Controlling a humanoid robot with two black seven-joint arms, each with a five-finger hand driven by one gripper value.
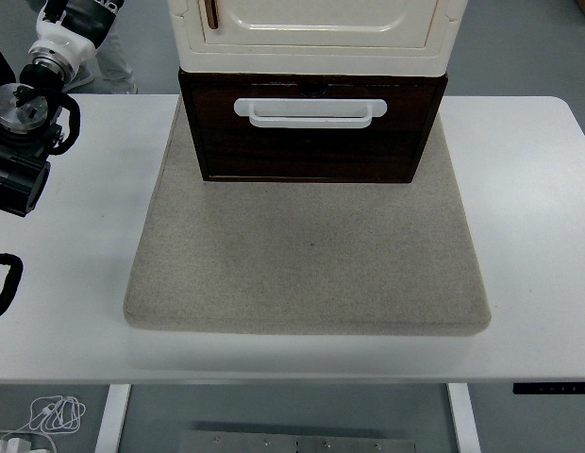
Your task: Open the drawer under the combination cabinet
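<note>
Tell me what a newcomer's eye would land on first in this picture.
The dark brown drawer at top centre, with its white handle standing out, under the cream cabinet. Next, the grey mat it stands on, covering the middle of the white table. The left arm sits at the left edge.

Bright, even overhead light; sharp focus.

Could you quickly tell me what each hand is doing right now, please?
Left hand: open and empty, held above the table at the left edge.
Right hand: out of view.
</note>
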